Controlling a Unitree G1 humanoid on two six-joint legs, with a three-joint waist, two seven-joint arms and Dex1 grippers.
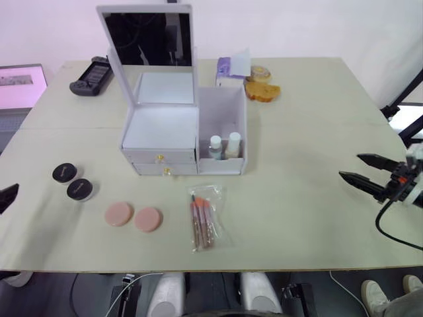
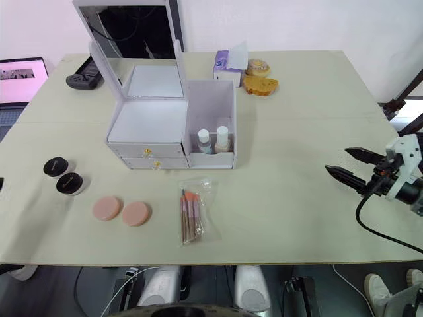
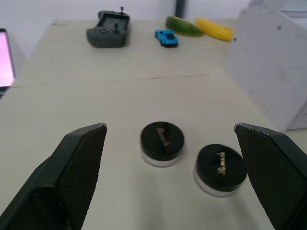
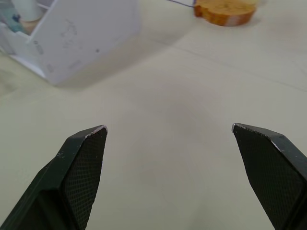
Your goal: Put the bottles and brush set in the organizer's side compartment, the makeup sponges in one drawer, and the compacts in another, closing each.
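Up close, the spread left pincer (image 3: 170, 143) frames two compacts (image 3: 162, 142); right pincer (image 2: 351, 166) spread

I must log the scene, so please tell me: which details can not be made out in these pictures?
- Drawer contents: both organizer drawers are shut.
- Gold lettering on the compacts: too small to read.
- Left gripper in the head view: cut off by the edge.
- Bottles: lower parts hidden by the compartment wall.
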